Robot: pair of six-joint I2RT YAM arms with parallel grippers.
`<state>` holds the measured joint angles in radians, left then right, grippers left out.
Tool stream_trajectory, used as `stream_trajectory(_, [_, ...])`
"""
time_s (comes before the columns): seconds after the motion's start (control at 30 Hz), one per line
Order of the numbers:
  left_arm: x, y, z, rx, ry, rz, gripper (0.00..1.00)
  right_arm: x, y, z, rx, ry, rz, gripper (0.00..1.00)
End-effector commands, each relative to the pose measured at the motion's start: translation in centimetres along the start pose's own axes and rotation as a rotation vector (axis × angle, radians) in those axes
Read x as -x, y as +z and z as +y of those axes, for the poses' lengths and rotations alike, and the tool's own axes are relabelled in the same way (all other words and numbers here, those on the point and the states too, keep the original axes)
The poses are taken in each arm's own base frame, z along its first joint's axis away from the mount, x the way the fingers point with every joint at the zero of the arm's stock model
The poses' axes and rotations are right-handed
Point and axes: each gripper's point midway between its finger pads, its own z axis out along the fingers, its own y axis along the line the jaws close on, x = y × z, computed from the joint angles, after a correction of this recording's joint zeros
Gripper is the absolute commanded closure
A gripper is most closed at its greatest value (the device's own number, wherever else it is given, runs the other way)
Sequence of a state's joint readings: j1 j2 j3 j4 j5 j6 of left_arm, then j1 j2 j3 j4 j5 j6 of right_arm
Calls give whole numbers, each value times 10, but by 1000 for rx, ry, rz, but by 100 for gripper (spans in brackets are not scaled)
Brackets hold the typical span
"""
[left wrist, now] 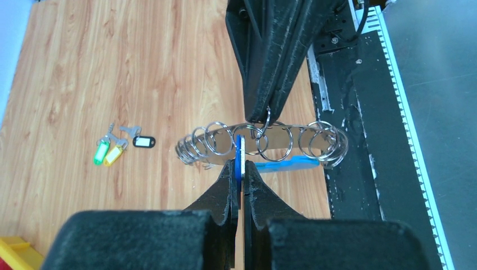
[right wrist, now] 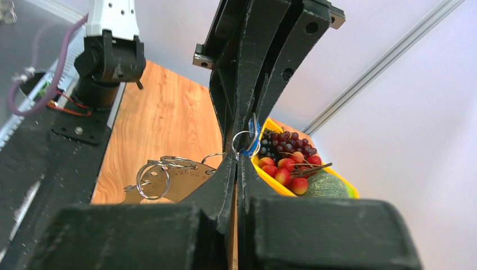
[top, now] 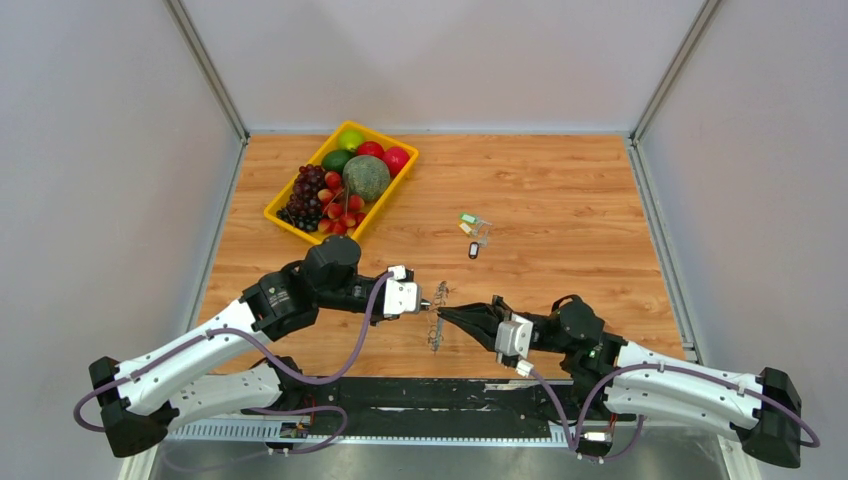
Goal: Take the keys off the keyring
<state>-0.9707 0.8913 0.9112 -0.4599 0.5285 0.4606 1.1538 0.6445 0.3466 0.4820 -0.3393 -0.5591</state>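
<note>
L claw (left wrist: 239,164): pinching shut on blue tag (left wrist: 240,147).
R claw (left wrist: 260,119): clamping shut on keyring (left wrist: 219,140).
Axis: running crosswise betw. both tips.

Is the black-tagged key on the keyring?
No, the black key lies on the table, well apart from the keyring.

- The left arm (top: 190,362) and right arm (top: 690,385) — white shells with black joints, based beside the two ends of the black base plate (top: 440,395).
- A lilac cable (top: 352,335) loops along each arm, dipping to the base plate.
- A white block (top: 400,296) caps each arm at its end far from the base plate.
- The left gripper (left wrist: 241,166) and right gripper (right wrist: 236,160) — matte black wedge fingers, rough-grained.
- Round holes (right wrist: 306,26) in the left gripper's fingers; small screws (right wrist: 75,130) on the base plate.
</note>
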Motion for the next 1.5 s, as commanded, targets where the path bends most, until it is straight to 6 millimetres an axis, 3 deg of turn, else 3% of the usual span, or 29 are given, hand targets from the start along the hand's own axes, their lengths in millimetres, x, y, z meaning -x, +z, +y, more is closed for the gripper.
stream_trajectory(0.0, [9, -3, 11, 48, 31, -24, 100, 22, 4, -6, 42, -165, -52, 100])
stream_trajectory(0.43, [7, -4, 13, 64, 34, -13, 100, 20, 5, -7, 62, -227, -24, 100])
stream_trajectory(0.53, [8, -4, 13, 63, 36, -15, 100, 17, 6, -7, 50, -209, -17, 84])
stream_trajectory(0.73, [12, -7, 11, 59, 49, -32, 100, 14, 1, -7, 4, -148, -31, 74])
stream_trajectory(1.1, [19, -9, 5, 34, 87, -77, 100, 19, -10, 0, -49, 33, -106, 74])
stream_trajectory(1.47, [20, -9, 4, 32, 88, -81, 100, 15, 5, 8, -24, 201, -116, 77])
